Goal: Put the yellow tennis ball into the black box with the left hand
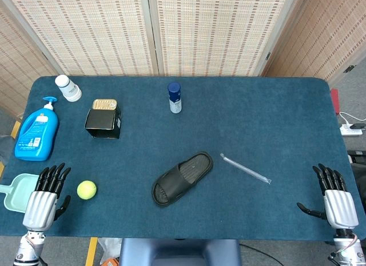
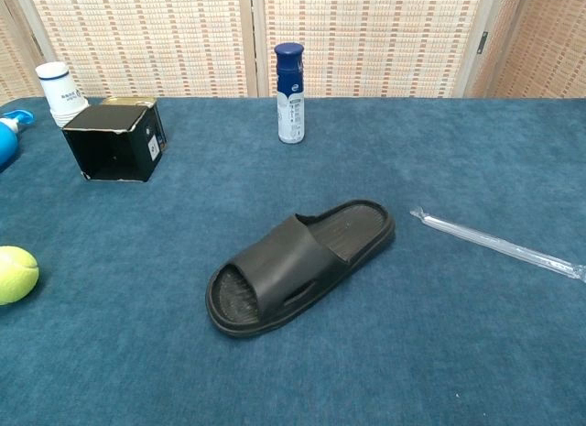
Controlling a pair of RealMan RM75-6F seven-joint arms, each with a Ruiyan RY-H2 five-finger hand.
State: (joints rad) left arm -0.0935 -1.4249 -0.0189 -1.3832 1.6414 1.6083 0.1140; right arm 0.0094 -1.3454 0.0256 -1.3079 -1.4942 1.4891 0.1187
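Fuzzy round tennis ball (image 1: 87, 190) lies beside the open, empty left hand (image 1: 44, 197), boxy black box (image 1: 103, 122) beyond.

Walls: woven reed-patterned screen panels (image 1: 211, 31) in pale frames stand behind the table, angled at both sides.
Table: covered in dark blue cloth (image 1: 274, 123), rounded far corners.
Floor: grey, with yellow tape (image 1: 91, 251) at the near left; white power strip (image 1: 351, 128) at right.
Light: even, soft shadows.
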